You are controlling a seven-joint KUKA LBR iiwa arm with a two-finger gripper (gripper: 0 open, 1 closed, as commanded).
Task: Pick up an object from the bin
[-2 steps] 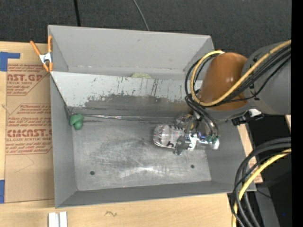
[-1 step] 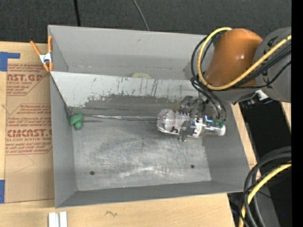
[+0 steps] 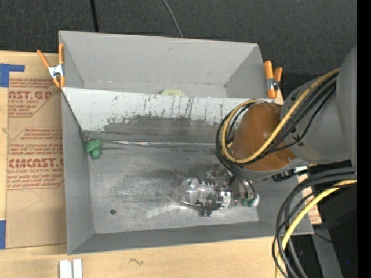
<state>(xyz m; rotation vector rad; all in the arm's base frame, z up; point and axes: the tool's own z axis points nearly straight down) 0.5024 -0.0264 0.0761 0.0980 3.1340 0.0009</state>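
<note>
The gripper (image 3: pixel 210 194) is low over the bin (image 3: pixel 127 190) floor near its right wall; together or apart, I cannot tell. I think it should rise straight, clear of that wall.

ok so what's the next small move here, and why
Probably a small lift straight up, to check the catch: the gripper is down at the near right of the bin, and a grasp can't be judged there. The green lump lies far left.

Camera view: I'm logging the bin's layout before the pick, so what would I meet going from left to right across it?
Small green lump at the far left → pale yellowish thing up at the back, near the middle → gripper low down on the right.
</note>
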